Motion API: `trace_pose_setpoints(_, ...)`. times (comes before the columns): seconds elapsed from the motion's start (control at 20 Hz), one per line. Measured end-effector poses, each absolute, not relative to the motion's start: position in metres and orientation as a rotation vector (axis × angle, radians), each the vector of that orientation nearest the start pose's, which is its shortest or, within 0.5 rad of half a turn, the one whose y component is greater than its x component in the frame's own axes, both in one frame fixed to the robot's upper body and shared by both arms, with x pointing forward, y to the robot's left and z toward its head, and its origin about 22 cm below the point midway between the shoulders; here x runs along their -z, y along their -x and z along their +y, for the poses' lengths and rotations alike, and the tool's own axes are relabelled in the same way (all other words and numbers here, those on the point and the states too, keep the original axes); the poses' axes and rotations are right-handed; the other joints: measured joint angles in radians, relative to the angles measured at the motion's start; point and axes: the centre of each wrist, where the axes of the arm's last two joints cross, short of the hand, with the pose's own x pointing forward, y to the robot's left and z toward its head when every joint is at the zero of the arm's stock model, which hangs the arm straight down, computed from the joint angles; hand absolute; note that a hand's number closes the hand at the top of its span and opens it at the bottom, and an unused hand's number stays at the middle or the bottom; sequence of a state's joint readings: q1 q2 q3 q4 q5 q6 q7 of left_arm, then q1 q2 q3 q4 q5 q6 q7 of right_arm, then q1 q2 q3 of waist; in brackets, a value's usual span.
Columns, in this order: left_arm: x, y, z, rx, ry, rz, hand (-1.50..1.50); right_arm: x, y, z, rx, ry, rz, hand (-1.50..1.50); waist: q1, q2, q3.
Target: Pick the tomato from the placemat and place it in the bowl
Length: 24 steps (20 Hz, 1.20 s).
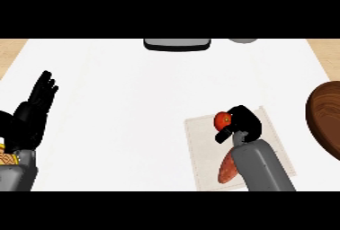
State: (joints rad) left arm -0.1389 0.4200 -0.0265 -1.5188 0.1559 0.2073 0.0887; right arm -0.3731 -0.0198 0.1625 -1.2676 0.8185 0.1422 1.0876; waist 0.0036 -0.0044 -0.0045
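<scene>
A red tomato shows over the pale placemat at the right of the counter. My right hand is curled round it from the right, hiding only its right part. I cannot tell whether the tomato still touches the mat. The brown wooden bowl lies at the right edge, partly cut off, a little apart from the mat. My left hand rests open at the left edge, fingers straight and pointing up.
A reddish-brown oblong item lies on the placemat beside my right forearm. A dark grey flat object and a grey round object sit at the counter's far edge.
</scene>
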Motion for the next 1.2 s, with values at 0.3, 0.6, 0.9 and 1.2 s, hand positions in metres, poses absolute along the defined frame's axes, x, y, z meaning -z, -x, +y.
trace_pose_setpoints(0.3,-0.056,-0.273,0.303,0.071,-0.326,-1.573,0.00,-0.014,-0.330,-0.159,-0.610,0.827,-0.556,1.50,-0.004,-0.007,-0.008)
trace_pose_setpoints(0.6,-0.058,-0.273,0.309,0.075,-0.330,-1.571,0.00,-0.009,-0.334,-0.156,-0.600,0.868,-0.580,1.50,-0.002,-0.008,-0.006)
trace_pose_setpoints(0.9,-0.056,-0.275,0.311,0.070,-0.333,-1.573,0.00,-0.018,-0.346,-0.160,-0.583,0.993,-0.603,1.50,0.000,0.000,0.001)
trace_pose_setpoints(1.2,-0.056,-0.280,0.307,0.069,-0.327,-1.578,0.00,-0.056,-0.388,-0.199,-0.527,1.110,-0.635,1.50,0.006,0.006,0.004)
